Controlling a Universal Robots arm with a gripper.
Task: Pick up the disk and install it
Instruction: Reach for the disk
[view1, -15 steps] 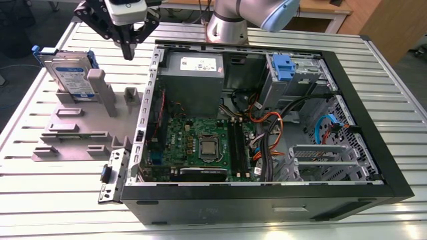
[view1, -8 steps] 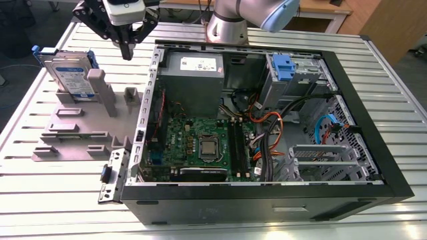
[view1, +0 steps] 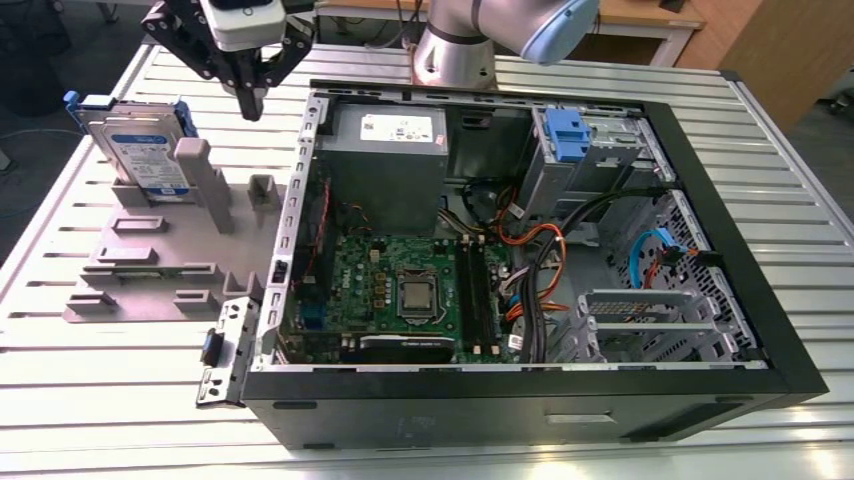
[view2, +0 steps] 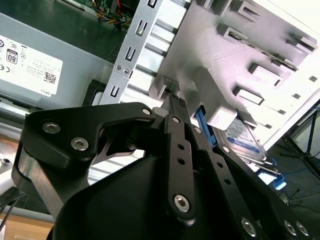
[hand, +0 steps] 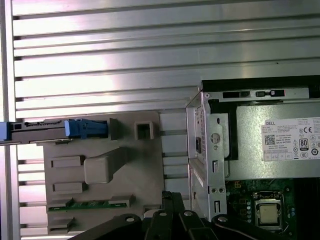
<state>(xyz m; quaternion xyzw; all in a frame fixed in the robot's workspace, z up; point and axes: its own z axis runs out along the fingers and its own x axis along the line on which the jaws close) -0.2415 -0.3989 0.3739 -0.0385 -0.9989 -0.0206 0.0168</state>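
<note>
Gripper (view1: 251, 100) clenched on nothing, fingers pressed together. It hangs above holder (view1: 147, 262), over holder's side nearest computer case (view1: 561, 415).

Disk (view1: 134, 150) stands on edge in slot at holder's corner farthest from case, well apart from gripper.

Handling, judged:
- Metal body stiff, probably heavy for its size.
- Smooth flat faces likely slippery.
- Blue plastic frame probably flexes, so poor place to pinch.
- Best hold: across both flat faces at exposed top edge, above holder's post.
- Likely sensitive to knocks.
</note>
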